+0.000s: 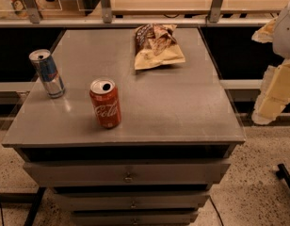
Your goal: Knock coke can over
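Note:
The coke can (105, 103) is red with white cursive lettering and a silver top with an open tab hole. It stands upright on the grey cabinet top (173, 102), near the front left. My gripper (276, 86) is a pale cream shape at the right edge of the view, beyond the cabinet's right side. It is well away from the can and touches nothing.
A slimmer blue-and-silver can (47, 73) stands upright near the left edge, behind and left of the coke can. A tan chip bag (157, 46) lies at the back middle. Drawers (128, 173) sit below the top. A railing (135, 18) runs behind.

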You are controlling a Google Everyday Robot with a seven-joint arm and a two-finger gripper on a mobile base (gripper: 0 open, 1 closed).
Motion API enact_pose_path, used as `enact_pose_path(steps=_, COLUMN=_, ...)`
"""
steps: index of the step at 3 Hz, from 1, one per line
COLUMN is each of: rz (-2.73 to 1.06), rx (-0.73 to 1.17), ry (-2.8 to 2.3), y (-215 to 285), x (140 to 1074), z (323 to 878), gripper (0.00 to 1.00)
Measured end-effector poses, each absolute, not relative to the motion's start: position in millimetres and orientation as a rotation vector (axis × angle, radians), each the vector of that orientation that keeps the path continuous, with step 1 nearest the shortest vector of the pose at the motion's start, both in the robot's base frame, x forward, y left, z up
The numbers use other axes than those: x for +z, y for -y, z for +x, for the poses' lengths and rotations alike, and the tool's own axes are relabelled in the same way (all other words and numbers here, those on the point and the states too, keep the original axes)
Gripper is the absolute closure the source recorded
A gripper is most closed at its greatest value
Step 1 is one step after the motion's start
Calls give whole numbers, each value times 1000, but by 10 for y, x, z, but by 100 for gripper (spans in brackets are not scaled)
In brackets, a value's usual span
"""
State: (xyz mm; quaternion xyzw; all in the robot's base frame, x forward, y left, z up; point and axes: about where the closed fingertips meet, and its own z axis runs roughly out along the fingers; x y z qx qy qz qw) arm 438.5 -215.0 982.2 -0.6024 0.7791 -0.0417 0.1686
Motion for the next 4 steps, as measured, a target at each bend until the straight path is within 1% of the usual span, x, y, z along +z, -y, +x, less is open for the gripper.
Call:
enact_pose_path(steps=2, rz=-1713, rx=-85, ry=-2192, y=2064, x=9814, z=4428, gripper=0)
enact_pose_path(steps=3, rz=-1710, rx=3, ry=-2147, y=1844, x=9752, z=4528, gripper=0)
enact_pose_path(steps=4, rz=-1693, rx=134, ry=-2090, y=1537, x=9653, z=4657, gripper=0)
